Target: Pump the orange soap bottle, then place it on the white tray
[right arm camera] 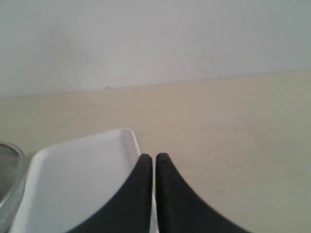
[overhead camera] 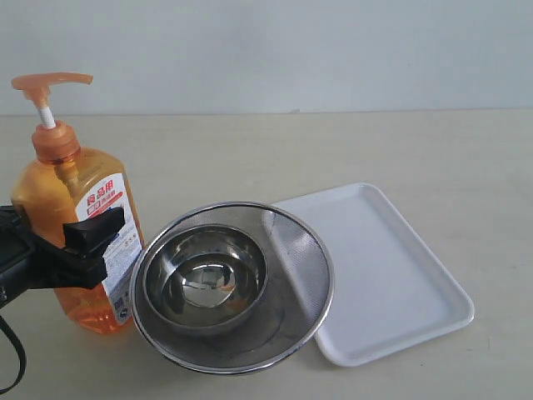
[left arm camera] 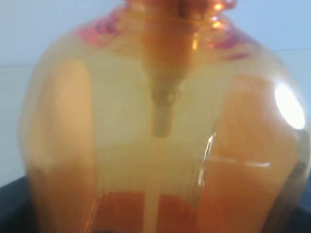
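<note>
The left gripper pinched the bottle across the middle of its body; the bottle stood upright between the jaws, with its pump above them. Just beside it sat a strainer holding a bowl. The right gripper was empty, jaws pressed together, tips well above the table.

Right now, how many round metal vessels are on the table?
2. A mesh strainer sits between the orange soap bottle and the white tray; a solid steel bowl rests inside it. More could be nested unseen.
</note>
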`<state>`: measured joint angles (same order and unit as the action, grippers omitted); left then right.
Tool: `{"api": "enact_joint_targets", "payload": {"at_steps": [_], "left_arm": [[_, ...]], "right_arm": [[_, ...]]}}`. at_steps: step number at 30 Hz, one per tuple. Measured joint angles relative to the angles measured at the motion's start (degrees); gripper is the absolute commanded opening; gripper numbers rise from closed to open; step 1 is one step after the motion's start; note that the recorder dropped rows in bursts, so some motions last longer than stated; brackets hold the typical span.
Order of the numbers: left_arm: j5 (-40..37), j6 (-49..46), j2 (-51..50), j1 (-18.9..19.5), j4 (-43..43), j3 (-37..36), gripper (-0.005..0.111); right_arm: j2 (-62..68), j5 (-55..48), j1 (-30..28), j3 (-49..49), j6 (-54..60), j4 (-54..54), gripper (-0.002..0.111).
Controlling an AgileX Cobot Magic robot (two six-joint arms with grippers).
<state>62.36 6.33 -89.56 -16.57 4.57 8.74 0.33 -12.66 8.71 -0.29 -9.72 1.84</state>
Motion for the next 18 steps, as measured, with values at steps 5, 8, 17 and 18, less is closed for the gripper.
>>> {"api": "enact_joint_targets", "payload": {"at_steps": [5,8,17,18], "left_arm": [[0.0,0.0,0.0,0.0,0.0,0.0,0.005],[0.0,0.0,0.0,0.0,0.0,0.0,0.005],[0.0,0.0,0.0,0.0,0.0,0.0,0.005],[0.0,0.0,0.0,0.0,0.0,0.0,0.005]], "right_arm": [[-0.1,-7.1,-5.0,0.3,0.3,0.3,0.0],[-0.1,-7.3,-6.1,0.3,-0.7,0.3,0.0],[-0.1,-7.5,-6.1,0.3,-1.9,0.1,0.0],[-0.1,-7.5,-6.1,0.3,-1.9,0.1,0.0]]}}
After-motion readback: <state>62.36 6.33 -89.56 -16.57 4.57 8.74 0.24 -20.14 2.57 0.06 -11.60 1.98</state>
